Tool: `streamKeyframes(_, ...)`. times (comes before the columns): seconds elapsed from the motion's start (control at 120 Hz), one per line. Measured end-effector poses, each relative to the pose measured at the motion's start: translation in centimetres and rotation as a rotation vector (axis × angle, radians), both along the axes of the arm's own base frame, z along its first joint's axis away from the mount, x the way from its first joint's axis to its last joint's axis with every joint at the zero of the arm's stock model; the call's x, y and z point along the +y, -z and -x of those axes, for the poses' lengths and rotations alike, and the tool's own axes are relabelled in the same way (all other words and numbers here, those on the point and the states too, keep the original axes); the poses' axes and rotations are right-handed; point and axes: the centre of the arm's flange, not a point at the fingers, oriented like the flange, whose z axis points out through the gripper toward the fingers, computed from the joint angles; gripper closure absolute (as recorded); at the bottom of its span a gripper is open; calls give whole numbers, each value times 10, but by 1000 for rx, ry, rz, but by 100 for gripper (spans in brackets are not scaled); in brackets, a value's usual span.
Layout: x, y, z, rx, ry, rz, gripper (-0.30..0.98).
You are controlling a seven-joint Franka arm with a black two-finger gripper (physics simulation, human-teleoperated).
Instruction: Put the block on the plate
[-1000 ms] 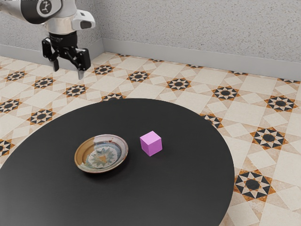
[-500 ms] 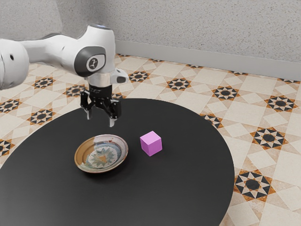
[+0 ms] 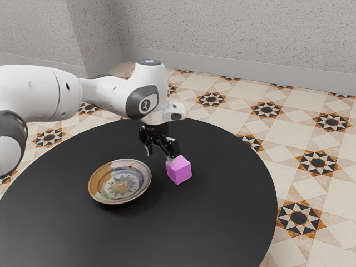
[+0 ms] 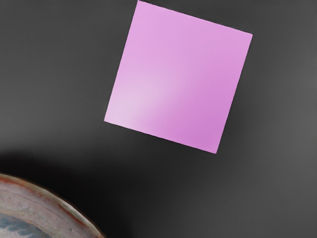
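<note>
Pink block (image 3: 178,171) lies lower, to the exterior view's right of my gripper (image 3: 160,157) — fingers are spread, so I should move right first.

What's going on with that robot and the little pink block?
A robot arm is reaching over the black table. Its end effector is open and close to the pink block, but isn't holding it. The block sits on the table beside the plate, which has nothing on it. The block is probably meant to go there.
</note>
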Motion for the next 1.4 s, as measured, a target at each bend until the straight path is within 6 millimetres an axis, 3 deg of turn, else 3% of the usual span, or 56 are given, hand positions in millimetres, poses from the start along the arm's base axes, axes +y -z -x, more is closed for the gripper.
streamKeyframes(0.217,-10,27,-23,-26,126,19,0)
streamKeyframes(0.8,-8,71,-44,-25,273,53,0)
streamKeyframes(1.4,-16,91,-55,-47,349,63,3)
